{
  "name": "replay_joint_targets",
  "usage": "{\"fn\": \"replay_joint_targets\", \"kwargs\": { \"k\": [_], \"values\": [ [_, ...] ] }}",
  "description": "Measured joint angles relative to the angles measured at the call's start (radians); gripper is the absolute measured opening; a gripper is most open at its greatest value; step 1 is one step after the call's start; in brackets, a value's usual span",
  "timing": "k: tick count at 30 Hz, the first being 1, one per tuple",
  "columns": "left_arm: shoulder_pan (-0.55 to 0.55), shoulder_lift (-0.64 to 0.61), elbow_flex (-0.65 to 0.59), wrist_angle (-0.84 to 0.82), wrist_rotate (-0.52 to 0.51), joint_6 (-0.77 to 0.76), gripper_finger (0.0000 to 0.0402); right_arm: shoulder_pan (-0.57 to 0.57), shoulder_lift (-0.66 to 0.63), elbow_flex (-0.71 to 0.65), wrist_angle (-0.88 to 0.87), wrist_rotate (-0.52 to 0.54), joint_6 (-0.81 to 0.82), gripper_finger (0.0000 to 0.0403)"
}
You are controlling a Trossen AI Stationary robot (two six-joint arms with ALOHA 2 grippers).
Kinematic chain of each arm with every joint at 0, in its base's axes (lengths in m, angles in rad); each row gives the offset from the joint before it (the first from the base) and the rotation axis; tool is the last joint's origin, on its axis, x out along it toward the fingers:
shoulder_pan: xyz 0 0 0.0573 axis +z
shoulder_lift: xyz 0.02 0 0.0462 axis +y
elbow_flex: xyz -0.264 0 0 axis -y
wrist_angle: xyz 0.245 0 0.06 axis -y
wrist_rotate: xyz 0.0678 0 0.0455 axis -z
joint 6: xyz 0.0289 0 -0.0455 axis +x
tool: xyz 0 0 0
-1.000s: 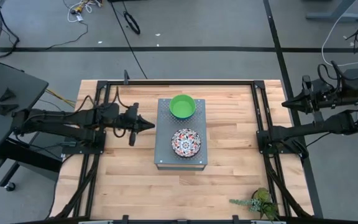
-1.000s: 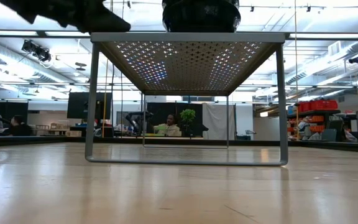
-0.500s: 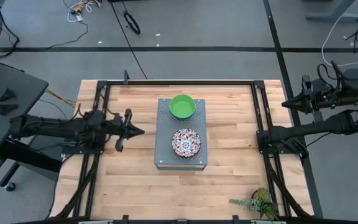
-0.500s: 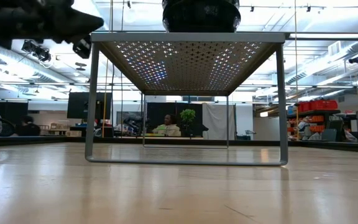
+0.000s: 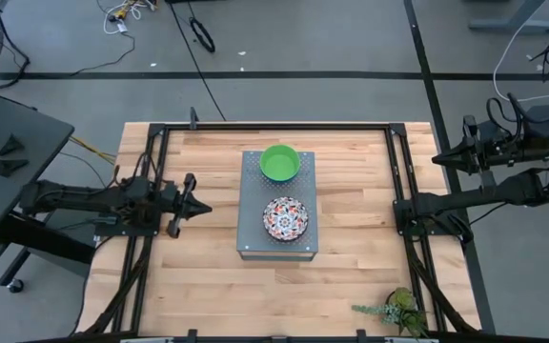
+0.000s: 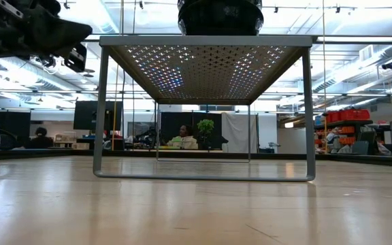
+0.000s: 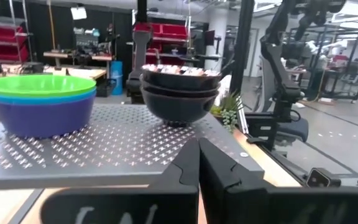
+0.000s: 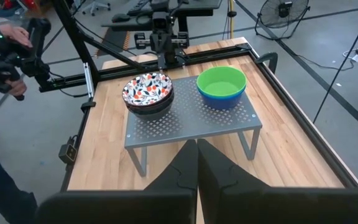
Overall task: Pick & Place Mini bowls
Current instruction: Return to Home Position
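All six mini bowls are on the grey perforated shelf [image 5: 254, 186] in the middle of the table [image 5: 351, 276], in two nested stacks. The green bowl [image 5: 279, 162] sits in the bright blue bowl [image 7: 42, 94], which sits in the navy bowl [image 7: 39, 115], at the shelf end nearer the top of the high view. The three white patterned bowls [image 5: 285, 217] are nested at the other end, near the first stack but not touching it. My left gripper [image 5: 205, 205] hangs just beside the shelf's left side at about shelf-top height, with its fingers pressed together and nothing in them. My right gripper [image 8: 197, 146] is parked at the table's right edge, well apart from the shelf, also closed and empty. From their looks, I judge the bowls to be light, rigid and glossy, so slick under the pads. The patterned ones look like glazed ware and could chip if dropped, while the plain coloured ones look like plastic. I'd take any of them by the rim wall, one finger inside and one outside, pinching only the top bowl. Nested bowls may stick and lift together, and a grip across the full outside would likely slip off the curve.
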Motion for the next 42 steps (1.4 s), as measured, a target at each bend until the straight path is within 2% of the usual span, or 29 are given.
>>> {"fn": "replay_joint_targets", "kwargs": {
  "k": [8, 19, 30, 33, 38, 42],
  "values": [
    [-0.038, -0.083, 0.0, -0.118, -0.032, 0.028, 0.0, 0.0, 0.0, 0.0, 0.0, 0.0, 0.0, 0.0003],
    [-0.055, -0.182, 0.0, -0.174, -0.072, 0.062, 0.0, 0.0, 0.0, 0.0, 0.0, 0.0, 0.0, 0.0003],
    [-0.071, -0.242, -0.063, -0.131, -0.071, 0.048, 0.0, 0.0, 0.0, 0.0, 0.0, 0.0, 0.0, 0.0003],
    [-0.073, -0.271, -0.063, -0.169, -0.078, 0.077, 0.0, 0.0, 0.0, 0.0, 0.0, 0.0, 0.0, 0.0003],
    [-0.073, -0.352, -0.062, -0.339, -0.101, 0.08, 0.0, 0.0, 0.0, 0.0, 0.0, 0.0, 0.0, 0.0003],
    [-0.089, -0.355, -0.062, -0.34, -0.108, 0.111, 0.0, 0.0, 0.0, 0.0, 0.0, 0.0, 0.0, 0.0003]
  ]
}}
